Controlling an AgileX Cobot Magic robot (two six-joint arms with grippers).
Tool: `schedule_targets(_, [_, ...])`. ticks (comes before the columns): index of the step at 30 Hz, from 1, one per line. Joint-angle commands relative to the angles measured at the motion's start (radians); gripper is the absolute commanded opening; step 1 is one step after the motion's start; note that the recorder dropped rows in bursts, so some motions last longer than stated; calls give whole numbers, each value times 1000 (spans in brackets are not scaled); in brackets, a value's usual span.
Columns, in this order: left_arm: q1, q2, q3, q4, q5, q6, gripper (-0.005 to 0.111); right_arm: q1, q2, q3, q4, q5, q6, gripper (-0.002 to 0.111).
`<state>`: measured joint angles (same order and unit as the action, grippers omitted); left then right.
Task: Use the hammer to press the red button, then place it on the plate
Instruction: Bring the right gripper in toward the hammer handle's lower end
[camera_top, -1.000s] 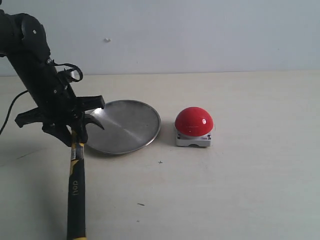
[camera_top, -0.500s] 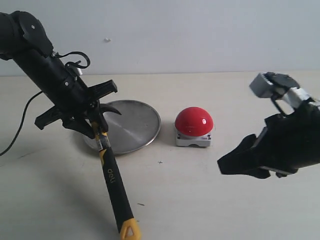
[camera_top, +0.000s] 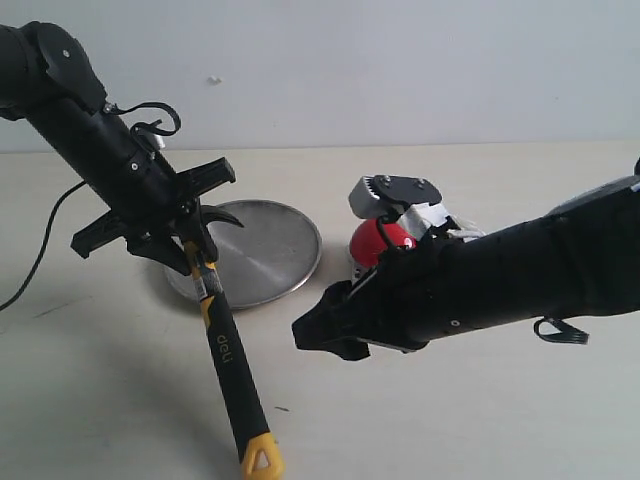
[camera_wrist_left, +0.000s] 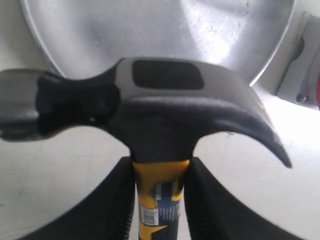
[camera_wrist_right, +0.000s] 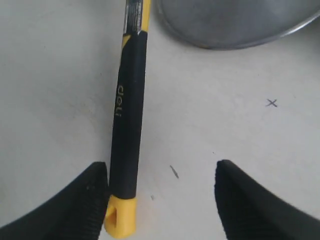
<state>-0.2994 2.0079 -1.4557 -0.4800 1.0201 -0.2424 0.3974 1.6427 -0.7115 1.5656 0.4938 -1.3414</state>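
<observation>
My left gripper (camera_top: 190, 250) is shut on the hammer (camera_top: 228, 360) just under its dark head. The black-and-yellow handle slants down toward the front, and its yellow looped end (camera_top: 262, 458) is near the table. In the left wrist view both fingers (camera_wrist_left: 112, 200) clamp the yellow neck below the hammer head (camera_wrist_left: 165, 100), which sits over the plate's (camera_wrist_left: 150, 30) rim. The silver plate (camera_top: 270, 250) lies mid-left. My right gripper (camera_top: 325, 335) stands open in front of the red button (camera_top: 366, 242), which its arm mostly hides. In the right wrist view the handle (camera_wrist_right: 127, 110) runs beside one finger (camera_wrist_right: 75, 210), and nothing is between the jaws.
A black cable (camera_top: 30, 270) trails off the left arm across the table at far left. A small pencilled cross (camera_wrist_right: 271, 103) marks the table near the plate's edge (camera_wrist_right: 235, 20). The button's grey base (camera_wrist_left: 300, 75) shows beside the plate.
The right arm has swept in from the right, across the front of the button, with its jaws spreading. The left arm swung the handle toward the right earlier and has since held still.
</observation>
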Motion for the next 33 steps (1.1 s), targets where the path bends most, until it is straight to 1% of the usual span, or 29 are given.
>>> schedule_targets(1, [0, -7, -14, -28, -5, -1, 0, 8, 31, -6, 55, 30, -53, 61])
schedule_targets(6, [0, -7, -14, -35, -3, -1, 0, 8, 110, -13, 52, 59, -128, 68])
schedule_targets(13, [0, -7, -14, -35, 1, -1, 0, 8, 214, -104, 58, 203, -130, 68])
schedule_targets(19, [0, -7, -14, -35, 1, -1, 0, 8, 278, -147, 52, 216, -136, 68])
schedule_targets(26, [0, -7, -14, -35, 1, -1, 0, 10, 292, -153, 58, 225, -238, 69])
schedule_targets(33, [0, -7, -14, -40, 1, -1, 0, 10, 292, -153, 58, 237, -281, 69])
